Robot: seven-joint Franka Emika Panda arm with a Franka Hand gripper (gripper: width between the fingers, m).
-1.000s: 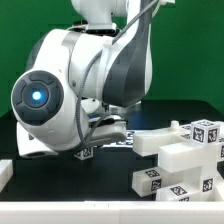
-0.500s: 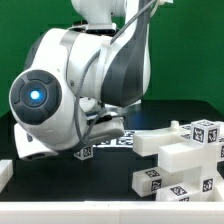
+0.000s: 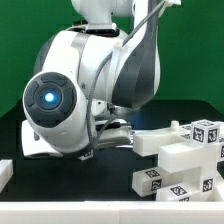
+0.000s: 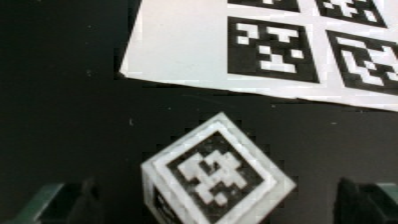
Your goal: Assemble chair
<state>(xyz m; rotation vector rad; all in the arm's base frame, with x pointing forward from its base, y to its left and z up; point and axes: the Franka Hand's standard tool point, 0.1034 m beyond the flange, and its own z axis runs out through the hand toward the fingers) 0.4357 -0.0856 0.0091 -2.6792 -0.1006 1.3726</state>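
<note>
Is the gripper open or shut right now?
Open. In the wrist view the fingers stand wide apart either side of a tagged white chair part, not touching it.

No words, numbers or brand names can be read anywhere. The only signs are black-and-white square tags: several on the white chair parts [image 3: 180, 150] at the exterior view's right, four visible on the marker board [image 4: 267, 45], and one on a small white block [image 4: 217, 170] in the wrist view.

The bulky white robot arm [image 3: 85, 95] has been swung toward the exterior view's right, so the tags behind it are now hidden.
</note>
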